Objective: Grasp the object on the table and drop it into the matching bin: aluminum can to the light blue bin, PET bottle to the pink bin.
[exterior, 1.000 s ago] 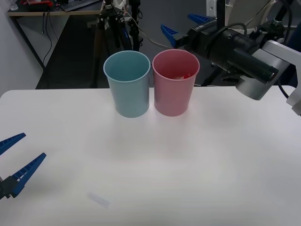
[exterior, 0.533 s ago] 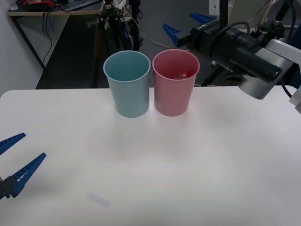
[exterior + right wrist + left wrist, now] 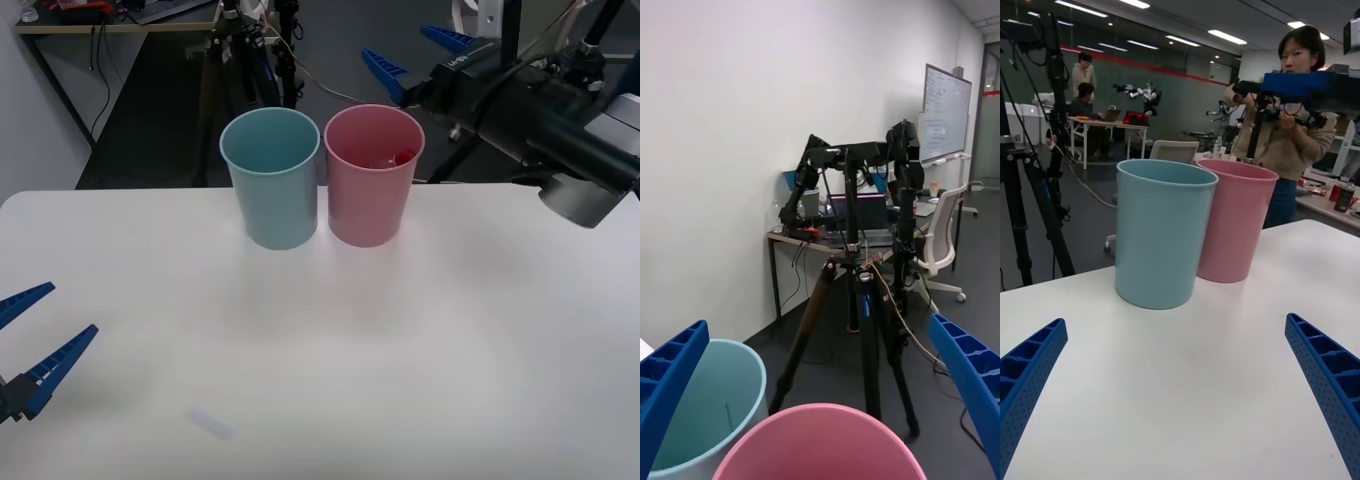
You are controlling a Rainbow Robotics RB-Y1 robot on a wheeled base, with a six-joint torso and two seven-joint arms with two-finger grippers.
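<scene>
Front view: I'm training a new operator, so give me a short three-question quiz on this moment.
1. True or false: the bottle lies inside the pink bin.
2. Which gripper is raised beyond the bins with open fingers? A) left B) right
3. Fill in: the blue bin stands on the pink bin's ____ side (robot's own).

Key:
1. True; its red cap shows inside the rim.
2. B; the right gripper is up behind the pink bin, while the left gripper waits open, well above the table's near left edge.
3. left
</scene>
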